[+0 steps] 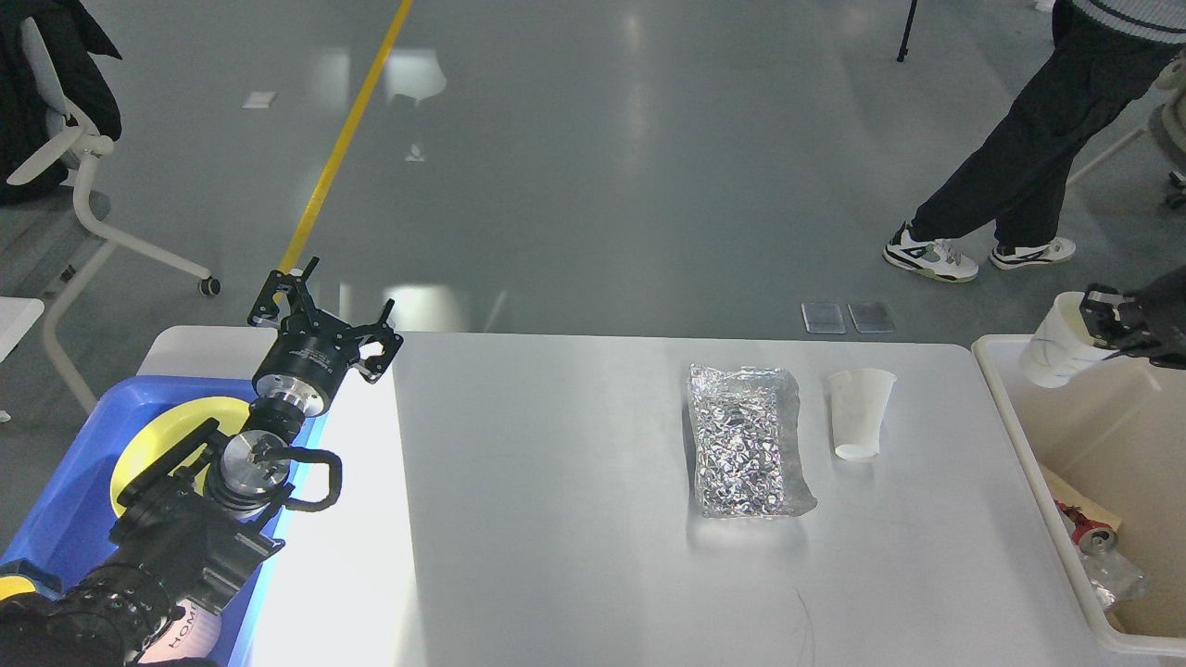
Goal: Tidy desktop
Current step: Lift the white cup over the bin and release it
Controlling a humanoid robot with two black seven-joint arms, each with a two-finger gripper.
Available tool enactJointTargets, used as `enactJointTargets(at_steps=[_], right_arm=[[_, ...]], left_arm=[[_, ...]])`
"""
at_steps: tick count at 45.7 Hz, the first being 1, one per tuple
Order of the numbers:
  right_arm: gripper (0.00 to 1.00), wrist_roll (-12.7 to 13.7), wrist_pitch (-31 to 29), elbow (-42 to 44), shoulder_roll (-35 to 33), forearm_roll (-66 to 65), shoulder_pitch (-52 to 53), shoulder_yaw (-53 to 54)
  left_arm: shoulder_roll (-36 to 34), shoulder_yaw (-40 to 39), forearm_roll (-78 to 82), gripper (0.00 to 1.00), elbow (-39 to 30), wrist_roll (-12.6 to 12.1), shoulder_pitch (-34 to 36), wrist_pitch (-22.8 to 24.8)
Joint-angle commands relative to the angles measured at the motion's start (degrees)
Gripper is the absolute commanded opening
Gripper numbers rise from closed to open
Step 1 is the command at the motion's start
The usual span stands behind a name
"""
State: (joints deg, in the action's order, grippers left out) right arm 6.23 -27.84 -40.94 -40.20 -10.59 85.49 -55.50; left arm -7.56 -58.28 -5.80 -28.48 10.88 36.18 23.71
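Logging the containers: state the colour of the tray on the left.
Blue tray, holding a yellow plate; head view shows it best.

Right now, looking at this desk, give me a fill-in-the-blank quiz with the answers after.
1. The foil bag lies to the ____ of the white cup in this view.
2. The right gripper holds a paper cup over the ____.
3. The yellow plate sits in the ____ tray.
4. The left gripper has its fingers ____.

Answers: left; bin; blue; open
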Motion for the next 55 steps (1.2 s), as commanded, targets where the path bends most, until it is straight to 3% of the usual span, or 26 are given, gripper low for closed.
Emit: enactJointTargets(at_steps=[1,4,10,14,21,22,23,24,43,49,55], right_arm=[[0.00,0.19,10.07,11.65,0.65,1.45,-16.38,8.46],[0.00,0.54,16.30,17.45,2.05,2.85,-25.00,12.60],[0.00,0.19,27.73,30.11,11.01,4.61,-38.10,16.47],[0.00,0.19,31.43,36.09,14.71,6.98,-42.24,17.35],[0.00,0.28,33.64,37.25,15.77,8.04,-44.89,16.91],[0.14,0.28,33.47,37.25,15.77,8.13,-44.80,16.83],[0.62,0.19,33.55,37.25,15.86,8.05,-44.89,16.56],[1.00,0.36,33.38,37.25,15.77,8.04,-44.89,16.30],[1.00,0.54,35.22,37.86,15.24,8.13,-43.31,16.83],[1.00,0.63,33.64,37.33,14.89,8.13,-37.08,16.83],[1.00,0.63,27.50,36.46,13.92,8.04,-25.22,16.30]], left_arm=[[0.00,0.01,0.00,0.98,0.00,0.02,0.03,-0.07],[0.00,0.01,0.00,0.98,0.00,0.02,-0.06,0.02],[0.00,0.01,0.00,0.98,0.00,0.02,-0.06,0.02],[0.00,0.01,0.00,0.98,0.00,0.02,0.03,0.02],[0.00,0.01,0.00,0.98,0.00,0.02,0.03,0.02],[0.00,0.01,0.00,0.98,0.00,0.02,0.03,-0.07],[0.00,0.01,0.00,0.98,0.00,0.02,0.03,0.02],[0.00,0.01,0.00,0.98,0.00,0.02,0.03,0.02],[0.18,0.10,0.00,0.98,0.00,0.02,0.03,-0.07],[0.18,0.10,0.00,0.98,0.00,0.02,0.03,0.02],[0.18,0.10,0.00,0.98,0.00,0.02,0.03,0.02]])
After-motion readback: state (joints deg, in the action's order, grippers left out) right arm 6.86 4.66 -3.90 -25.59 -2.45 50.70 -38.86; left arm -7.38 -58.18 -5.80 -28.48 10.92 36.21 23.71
